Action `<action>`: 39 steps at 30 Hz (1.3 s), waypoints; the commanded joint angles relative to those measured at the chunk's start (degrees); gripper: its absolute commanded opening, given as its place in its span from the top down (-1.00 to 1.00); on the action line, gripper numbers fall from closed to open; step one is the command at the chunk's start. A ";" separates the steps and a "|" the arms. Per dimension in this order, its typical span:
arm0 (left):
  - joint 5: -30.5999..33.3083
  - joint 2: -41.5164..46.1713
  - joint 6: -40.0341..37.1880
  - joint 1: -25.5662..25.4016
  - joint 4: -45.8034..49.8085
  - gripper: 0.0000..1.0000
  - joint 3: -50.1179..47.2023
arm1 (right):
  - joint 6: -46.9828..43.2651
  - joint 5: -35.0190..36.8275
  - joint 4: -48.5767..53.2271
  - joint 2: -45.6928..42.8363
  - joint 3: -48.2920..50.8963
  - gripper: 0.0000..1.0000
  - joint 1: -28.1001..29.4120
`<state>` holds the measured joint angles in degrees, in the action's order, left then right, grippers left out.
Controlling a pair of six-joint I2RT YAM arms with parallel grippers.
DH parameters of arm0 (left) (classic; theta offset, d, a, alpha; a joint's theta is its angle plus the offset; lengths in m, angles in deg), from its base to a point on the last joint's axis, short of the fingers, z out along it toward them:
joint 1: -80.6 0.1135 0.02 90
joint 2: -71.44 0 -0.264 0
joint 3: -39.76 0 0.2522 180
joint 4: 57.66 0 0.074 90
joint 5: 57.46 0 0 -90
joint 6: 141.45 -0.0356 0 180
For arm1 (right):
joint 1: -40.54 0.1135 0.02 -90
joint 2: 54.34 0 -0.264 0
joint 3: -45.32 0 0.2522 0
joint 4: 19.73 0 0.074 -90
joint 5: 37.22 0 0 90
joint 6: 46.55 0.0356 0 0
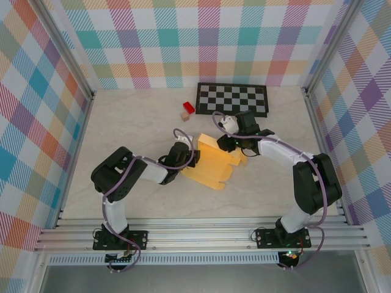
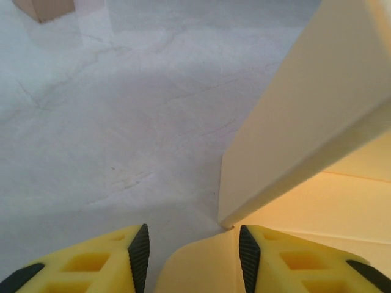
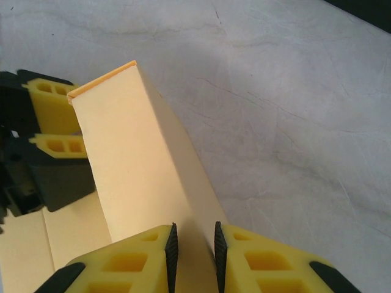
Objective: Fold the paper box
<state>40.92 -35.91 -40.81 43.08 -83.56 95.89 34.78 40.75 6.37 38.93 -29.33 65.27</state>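
Tan block (image 2: 46,7) partly off the top edge, paper box (image 2: 317,122) off the right

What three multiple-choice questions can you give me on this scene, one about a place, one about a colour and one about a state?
1. Where does the checkerboard mat lie relative to the paper box?
A. Under it
B. Left of it, touching
C. Beyond it, farther back, apart from it

2. What colour is the block next to the tan block?
A. Red
B. Blue
C. Green

3. What is the right claw doing?
A. Hanging open above the mat
B. Shut on an upright flap of the paper box
C. Holding a block

Answers:
1. C: the top view shows the mat behind the box with a gap between them.
2. A: it is plainly red in the top view.
3. B: the right wrist view shows the flap pinched in the claw.
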 commanded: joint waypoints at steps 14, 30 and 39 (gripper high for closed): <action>0.50 -3.16 -4.57 0.12 -0.05 0.16 10.99 | 1.46 -0.69 8.58 2.16 -1.52 0.50 0.33; 1.30 -2.74 -6.73 -2.83 0.95 0.73 10.66 | 5.56 -2.00 9.12 3.09 -2.70 0.50 0.31; -14.27 6.13 -10.51 4.58 8.34 0.09 3.63 | -3.42 0.09 13.47 3.04 -4.80 0.49 -0.27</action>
<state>34.02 -33.14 -49.66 44.94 -77.87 100.48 35.39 40.34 13.71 40.26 -33.46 65.27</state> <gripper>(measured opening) 0.437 0.254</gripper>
